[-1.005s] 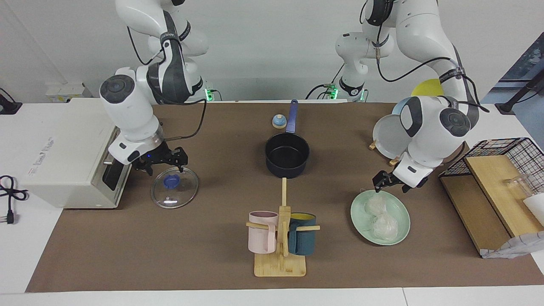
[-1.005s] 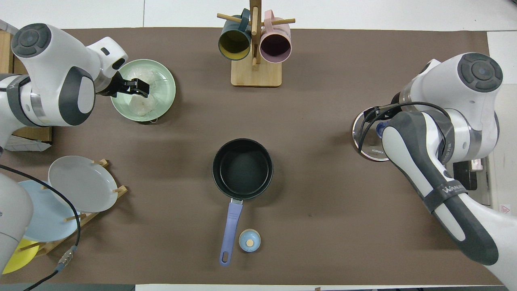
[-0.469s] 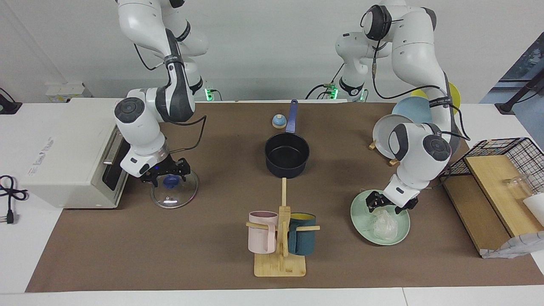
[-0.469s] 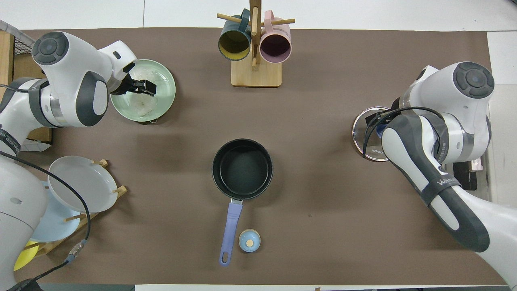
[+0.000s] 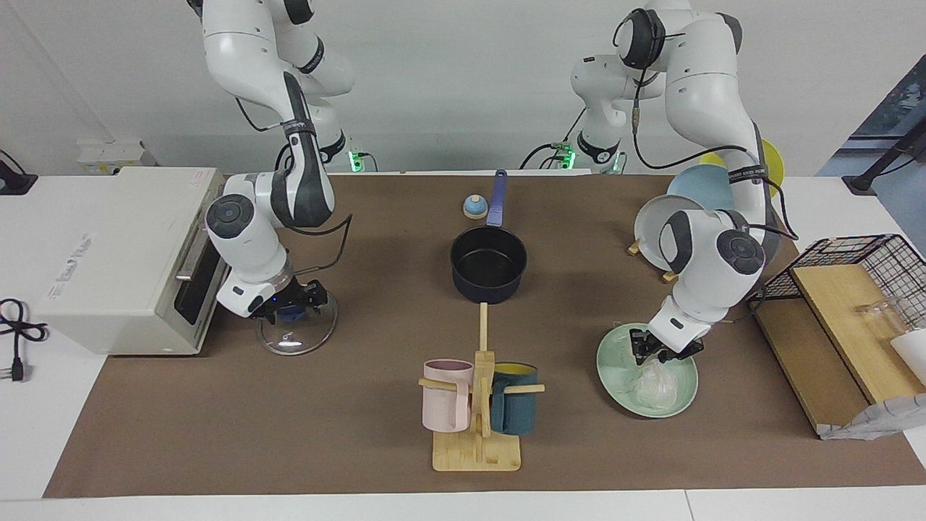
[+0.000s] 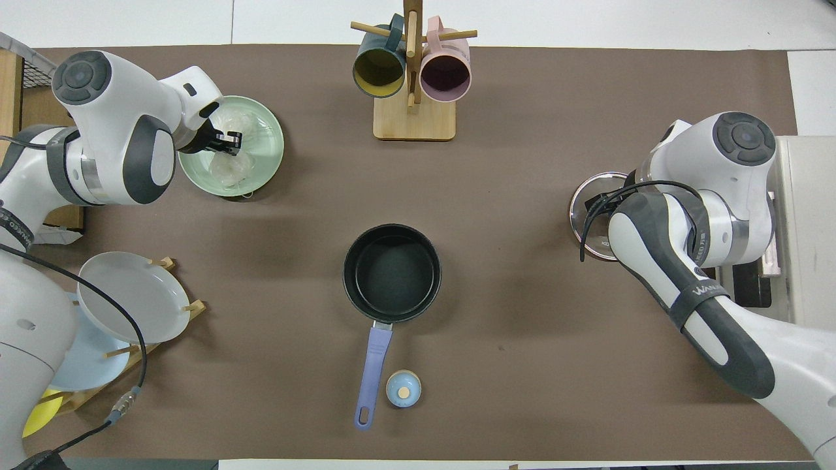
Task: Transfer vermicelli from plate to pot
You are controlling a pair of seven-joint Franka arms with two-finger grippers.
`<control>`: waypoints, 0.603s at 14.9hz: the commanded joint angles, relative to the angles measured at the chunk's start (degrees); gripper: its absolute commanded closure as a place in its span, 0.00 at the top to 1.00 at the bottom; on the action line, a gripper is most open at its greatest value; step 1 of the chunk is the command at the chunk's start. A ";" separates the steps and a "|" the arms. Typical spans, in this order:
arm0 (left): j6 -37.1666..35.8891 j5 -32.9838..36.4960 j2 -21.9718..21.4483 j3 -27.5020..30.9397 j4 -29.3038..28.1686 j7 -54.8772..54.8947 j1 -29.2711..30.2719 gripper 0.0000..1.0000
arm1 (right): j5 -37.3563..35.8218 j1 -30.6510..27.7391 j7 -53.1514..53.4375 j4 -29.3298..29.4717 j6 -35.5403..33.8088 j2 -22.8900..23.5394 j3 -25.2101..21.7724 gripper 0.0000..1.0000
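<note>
The mint-green plate (image 5: 611, 373) (image 6: 271, 143) lies toward the left arm's end of the table and holds two bundles of vermicelli (image 5: 657, 387) (image 6: 228, 168). My left gripper (image 5: 653, 353) (image 6: 230, 139) is down in the plate, closing on vermicelli. It hides most of the bundle nearer the robots in the facing view. The navy pot (image 5: 488, 264) (image 6: 392, 271) stands empty mid-table, its blue handle pointing toward the robots. My right gripper (image 5: 293, 310) is low at the blue knob of a glass lid (image 5: 298, 339) (image 6: 583, 215).
A white oven (image 5: 108, 253) stands beside the lid. A mug rack (image 5: 477, 405) (image 6: 411, 72) with pink and teal mugs is farther from the robots than the pot. A dish rack holds grey (image 5: 662, 231) (image 6: 130, 297), blue and yellow plates. A small blue knob-like piece (image 5: 474, 207) sits by the pot's handle. A wire basket (image 5: 854, 289) is at the table's end.
My left gripper has come down from above the plate's rim into the plate and narrowed onto the vermicelli. My right gripper has dropped lower over the lid's knob.
</note>
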 commanded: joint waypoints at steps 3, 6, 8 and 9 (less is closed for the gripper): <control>-4.70 -1.31 -2.28 0.43 1.19 0.00 -0.33 0.00 | 0.18 -0.43 -1.48 -1.48 -0.36 -1.36 0.32 0.99; -16.89 -6.49 -7.73 0.87 4.59 -1.04 -0.07 0.00 | 0.18 -0.43 -1.48 -1.39 -0.71 -1.45 0.32 0.95; -24.12 -8.87 -10.89 0.70 7.50 -8.13 -0.42 0.00 | 0.10 -0.43 -1.57 -1.48 -0.89 -1.45 0.32 0.89; -26.32 -9.57 -13.17 0.35 7.60 -12.00 -0.51 0.00 | 0.10 -0.43 -1.66 -1.48 -0.98 -1.45 0.32 0.85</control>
